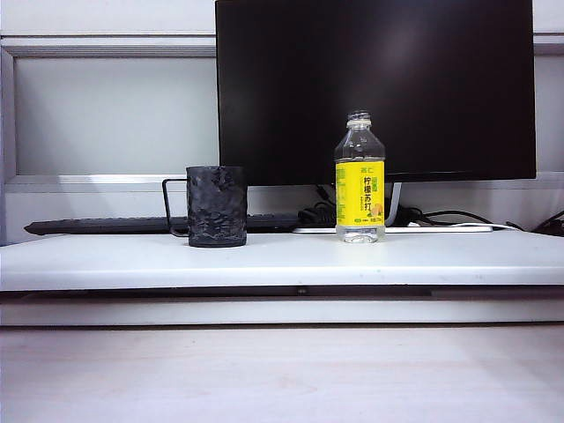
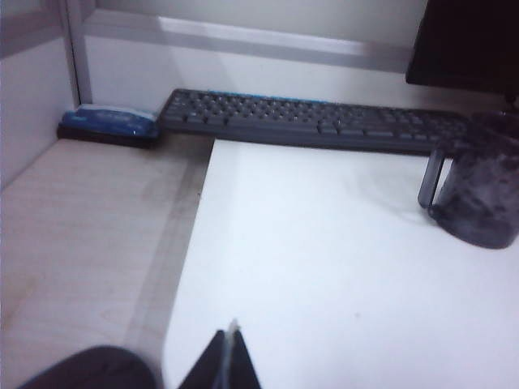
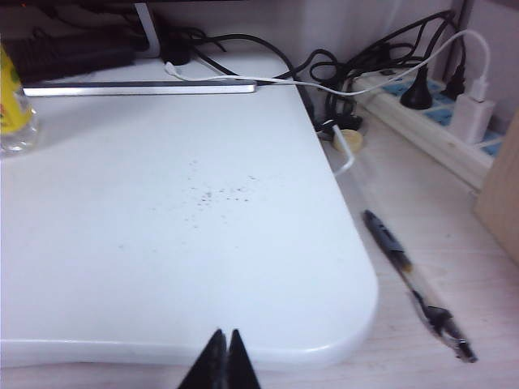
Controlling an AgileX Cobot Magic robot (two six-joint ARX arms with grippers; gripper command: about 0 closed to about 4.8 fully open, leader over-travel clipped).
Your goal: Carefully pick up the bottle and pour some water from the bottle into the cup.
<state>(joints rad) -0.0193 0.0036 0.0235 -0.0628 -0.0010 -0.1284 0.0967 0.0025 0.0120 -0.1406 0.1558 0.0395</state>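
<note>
The clear bottle [image 1: 359, 179] with a yellow label stands upright and uncapped on the white board [image 1: 282, 260], right of centre; a little water shows at its base. Only its edge [image 3: 15, 113] shows in the right wrist view. The black textured cup [image 1: 215, 206] stands to its left, its thin handle toward the left; it also appears, blurred, in the left wrist view [image 2: 480, 193]. My left gripper [image 2: 230, 332] is shut and empty, back at the board's near left corner. My right gripper [image 3: 224, 334] is shut and empty at the board's near right edge. Neither gripper shows in the exterior view.
A dark monitor [image 1: 374, 88] stands behind the bottle, with a black keyboard [image 2: 316, 123] behind the cup. Cables and a power strip [image 3: 430, 121] lie off the board's right side, with a pen [image 3: 409, 279] on the wooden desk. A blue-topped object [image 2: 109, 124] sits at the far left.
</note>
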